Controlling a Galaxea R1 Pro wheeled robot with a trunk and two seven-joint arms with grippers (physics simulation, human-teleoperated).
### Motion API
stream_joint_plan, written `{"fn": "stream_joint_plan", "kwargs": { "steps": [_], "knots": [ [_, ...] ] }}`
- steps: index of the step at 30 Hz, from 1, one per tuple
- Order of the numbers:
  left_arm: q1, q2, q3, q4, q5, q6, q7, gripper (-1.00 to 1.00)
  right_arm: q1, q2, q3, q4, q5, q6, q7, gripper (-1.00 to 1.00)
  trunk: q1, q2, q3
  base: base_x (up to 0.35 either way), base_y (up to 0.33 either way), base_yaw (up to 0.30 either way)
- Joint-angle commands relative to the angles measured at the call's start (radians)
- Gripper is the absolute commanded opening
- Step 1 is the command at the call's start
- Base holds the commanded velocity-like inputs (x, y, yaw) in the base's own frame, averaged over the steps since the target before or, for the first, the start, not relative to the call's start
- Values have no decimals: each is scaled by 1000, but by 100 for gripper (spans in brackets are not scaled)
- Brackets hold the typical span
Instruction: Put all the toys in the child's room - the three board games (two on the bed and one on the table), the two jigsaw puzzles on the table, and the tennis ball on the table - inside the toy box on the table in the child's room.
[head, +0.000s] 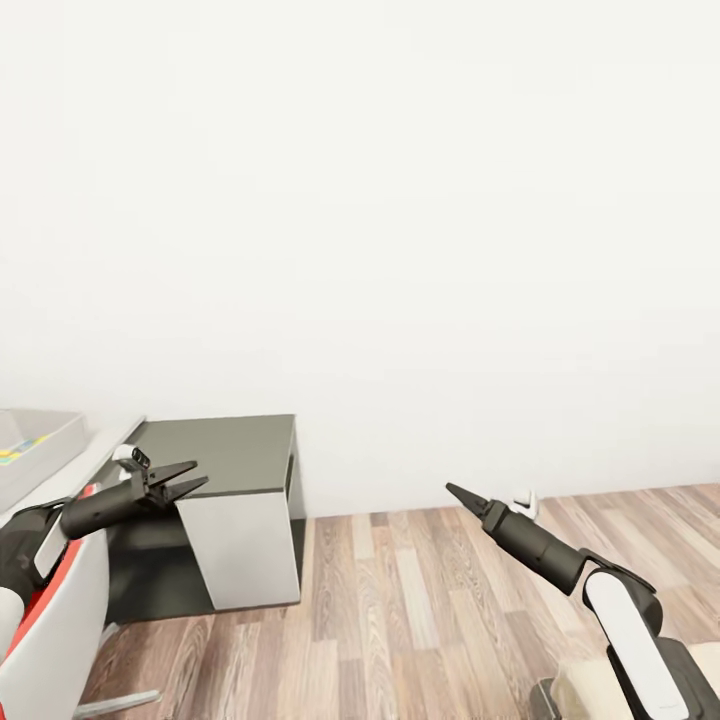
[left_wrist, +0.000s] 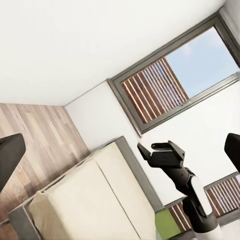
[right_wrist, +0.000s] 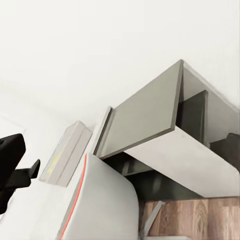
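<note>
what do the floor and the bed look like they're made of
The floor looks like brown wood planks with a matte finish: visible grain and staggered board seams. The bed looks like plain cream fabric, smooth and unpatterned, though the render leaves the exact material open.

The floor (head: 430, 600) is brown wood plank with a faint sheen. The wall (head: 400, 200) looks smooth matt white. The bed (left_wrist: 95, 200) looks like soft cream cloth.

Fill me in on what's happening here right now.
The robot is between steps, facing a blank white wall with nothing in hand. Its left gripper hangs open and empty beside a dark cabinet; the right gripper points forward over the wood floor, also carrying nothing. The toy box sits at the far left on the table, with colourful pieces inside.
</note>
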Motion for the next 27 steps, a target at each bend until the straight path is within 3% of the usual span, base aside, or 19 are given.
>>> {"fn": "stream_joint_plan", "kwargs": {
  "steps": [1,14,18,27],
  "knots": [
    [-1,0,0,0,-1,11,-4,100,-1,0,-1,-1,1,6,2,100,0,-3,-2,-202,122,17],
    [-1,0,0,0,-1,11,-4,100,-1,1,24,2,9,5,2,100,0,-3,-2,-63,41,208],
    [-1,-1,0,0,-1,11,-4,100,-2,2,25,4,9,4,-3,100,0,-3,-2,-2,1,57],
    [-1,-2,0,0,-3,11,-4,100,-2,2,26,36,6,-31,-83,100,0,-3,-2,0,0,5]
  ]
}}
